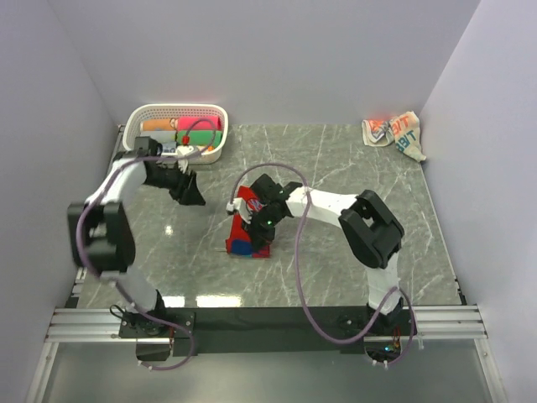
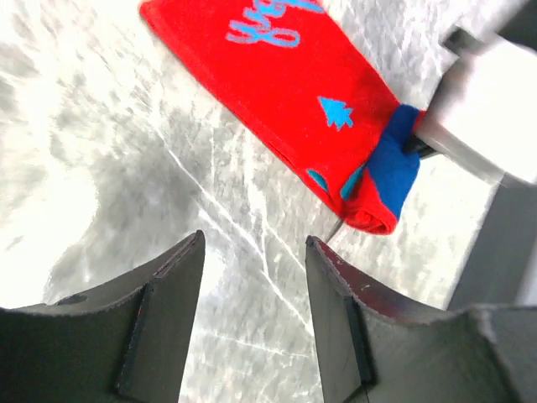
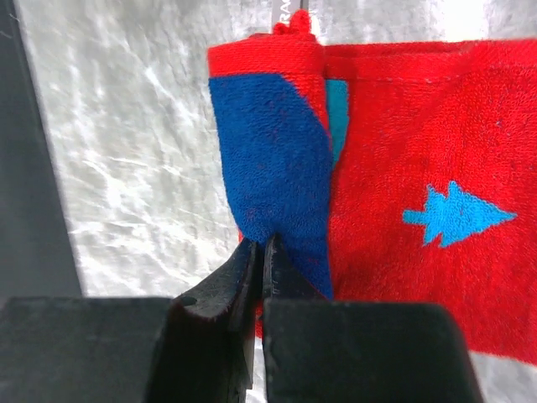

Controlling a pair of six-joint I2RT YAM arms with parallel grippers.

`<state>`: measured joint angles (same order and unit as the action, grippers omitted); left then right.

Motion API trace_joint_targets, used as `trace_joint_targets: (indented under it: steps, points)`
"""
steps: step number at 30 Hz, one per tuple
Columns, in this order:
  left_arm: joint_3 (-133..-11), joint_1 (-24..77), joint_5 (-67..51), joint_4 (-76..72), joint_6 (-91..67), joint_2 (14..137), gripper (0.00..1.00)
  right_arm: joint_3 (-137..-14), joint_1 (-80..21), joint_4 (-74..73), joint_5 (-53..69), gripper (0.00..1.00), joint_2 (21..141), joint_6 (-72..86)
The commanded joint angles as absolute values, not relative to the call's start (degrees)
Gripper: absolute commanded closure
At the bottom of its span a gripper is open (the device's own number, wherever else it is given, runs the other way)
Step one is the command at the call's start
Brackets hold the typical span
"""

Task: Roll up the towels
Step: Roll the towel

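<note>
Top view first: red towel [image 1: 243, 220] lies around the middle of the marble table [image 1: 336, 159], blue end toward the arm bases, and the right claw [image 1: 262, 227] is down on that near end. Left claw [image 1: 191, 193] hangs off to the left of it, apart from the cloth and close to a white basket [image 1: 134, 117] in the far-left corner with a few rolled cloths [image 1: 158, 126] inside. Cream towel [image 1: 394, 132] sits crumpled in the far-right corner, well away from both arms.

Left wrist cam: the left claw [image 2: 254, 243] is spread with nothing between its fingers, just bare marble under it. Red towel [image 2: 285, 75] runs diagonally above, blue tip folded over, with the right claw's white housing right at that tip.

Right wrist cam: right claw [image 3: 258, 252] is squeezed together, pinching the edge of the blue flap. That flap is folded back over the red part, and there's a blue tree print beside it.
</note>
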<state>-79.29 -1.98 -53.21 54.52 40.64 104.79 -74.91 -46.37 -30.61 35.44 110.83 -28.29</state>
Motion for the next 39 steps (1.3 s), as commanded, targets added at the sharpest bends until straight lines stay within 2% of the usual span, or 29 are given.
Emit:
trace_joint_targets:
  steps: [1,4,7,11,17,23,33,36,38,39]
  points:
    - [-69.2,-1.2,-50.8,41.4,41.0,90.8,0.43,-79.5,-44.2,-38.8,43.6,1.00,115.6,-24.7]
    - [-57.2,-0.3,-48.8,35.4,41.9,79.7,0.40,-83.3,-42.5,-41.7,47.1,1.00,119.7,-23.6]
    - [-46.3,6.2,-42.6,28.5,43.1,69.2,0.36,-87.3,-40.8,-45.6,50.6,1.00,124.1,-22.9]
    - [-36.3,20.9,-32.9,19.6,45.2,59.9,0.30,-88.2,-38.4,-45.3,54.0,1.00,127.2,-20.9]
    - [-33.5,32.1,-25.5,11.9,45.6,63.1,0.33,-89.7,-36.7,-45.7,55.4,1.00,129.5,-21.5]
    - [-33.7,37.2,-22.9,5.9,48.2,69.3,0.34,-89.5,-36.2,-45.7,54.6,1.00,130.6,-22.2]
    - [-39.3,37.3,-25.4,15.3,49.8,83.1,0.47,-87.7,-35.5,-42.1,53.4,1.00,129.3,-19.5]
    - [-42.2,37.3,-26.0,19.4,47.7,87.8,0.62,-87.5,-35.5,-41.1,50.9,0.96,128.2,-17.8]
    - [-43.3,37.3,-27.0,22.0,48.2,88.9,0.73,-86.4,-35.1,-39.8,48.1,0.89,125.4,-16.6]
    - [-44.7,37.3,-27.3,23.7,48.2,89.9,0.76,-84.8,-34.6,-38.0,47.2,0.86,124.0,-15.0]
